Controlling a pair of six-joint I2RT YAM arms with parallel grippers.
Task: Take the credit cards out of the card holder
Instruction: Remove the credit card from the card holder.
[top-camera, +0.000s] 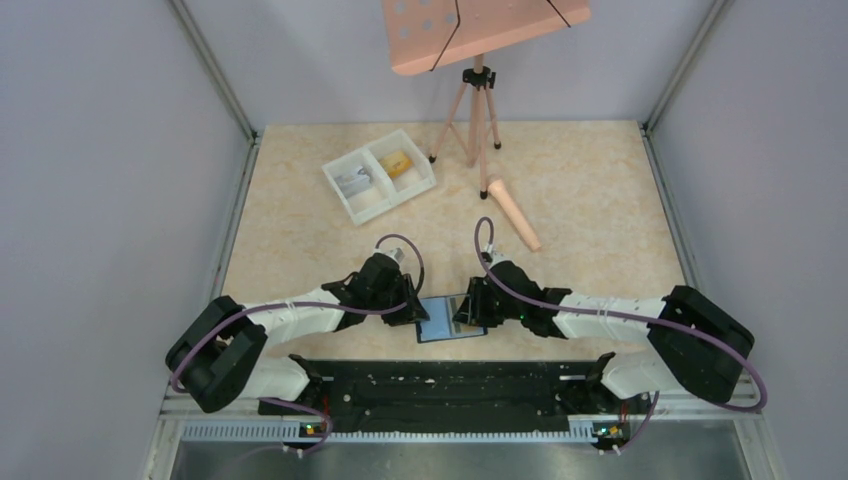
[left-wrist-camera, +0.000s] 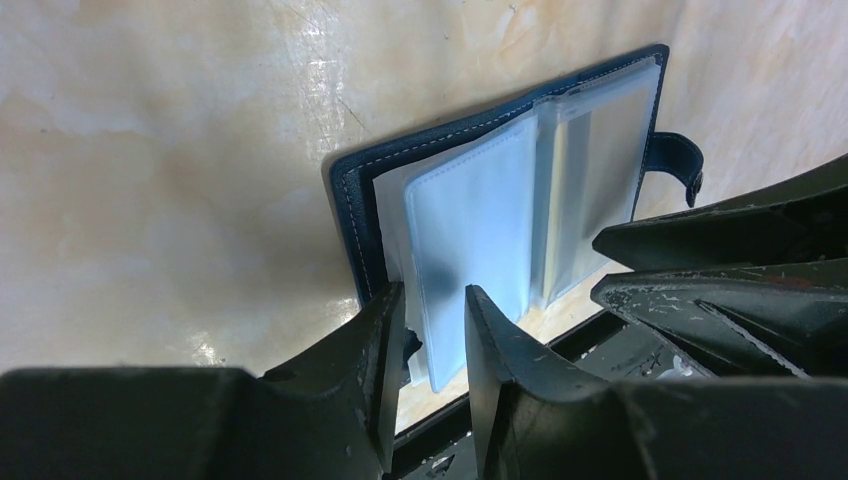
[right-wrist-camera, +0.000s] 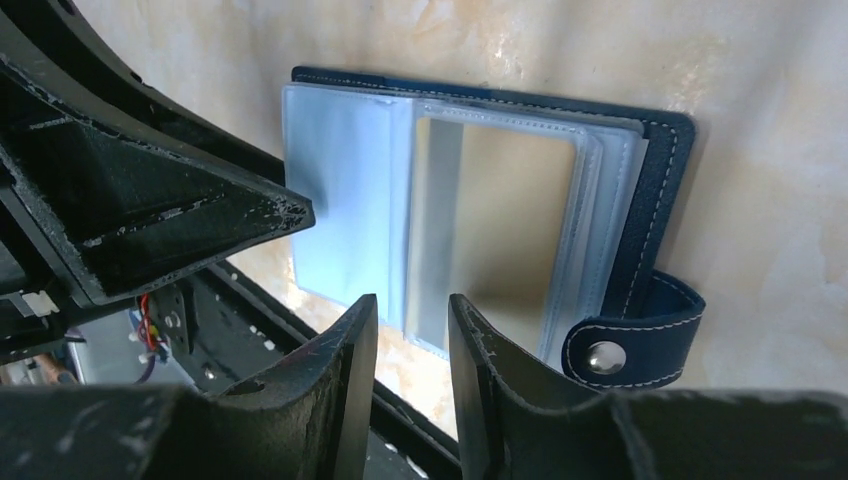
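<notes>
Where the card holder lies: the card holder is open and flat on the table, close to its near edge, between the two grippers and right up against both.
Long axis: opened out, it stretches left to right; its spine runs away from the arm bases, so the sleeves turn like pages to either side.
Left gripper: the left gripper is at the holder's left half with its fingers apart, one on each side of the near corner of a pale blank sleeve; nothing is pinched.
Right gripper: the right gripper is at the near edge of the right half, fingers apart and clasping nothing, the gap just right of the spine.
Card left inside: a tan credit card seems to sit in a clear sleeve on the right half, just ahead of the right fingers and slightly to their right; which edge of that sleeve is open cannot be told.
Nearer arm: the right one, as a judgement; the left looks placed to keep the pages down.
Snap tab: the snap tab sticks out at the holder's right edge, beside the right gripper.
Already out: a yellow credit card and a grey credit card lie in the white tray, well apart at the far left.
</notes>
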